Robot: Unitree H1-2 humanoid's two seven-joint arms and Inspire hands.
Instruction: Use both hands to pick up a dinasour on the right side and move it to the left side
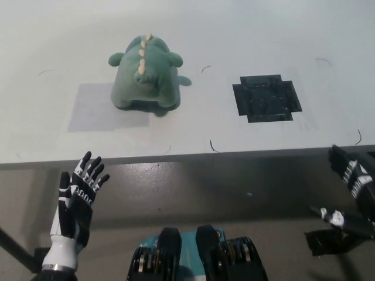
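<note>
A green plush dinosaur (145,75) with a row of cream spikes sits on the white table (246,35), left of the middle. My white left hand (77,196) is open at the lower left, below the table's front edge, palm raised and fingers spread. At the lower right edge my black right hand (353,192) is open too, also below the table edge. Both hands are far from the dinosaur and hold nothing.
A black cross-shaped patch (266,98) is stuck on the table right of the dinosaur. A faint grey rectangle (94,108) marks the tabletop just left of it. The table's front edge (187,157) runs across above both hands.
</note>
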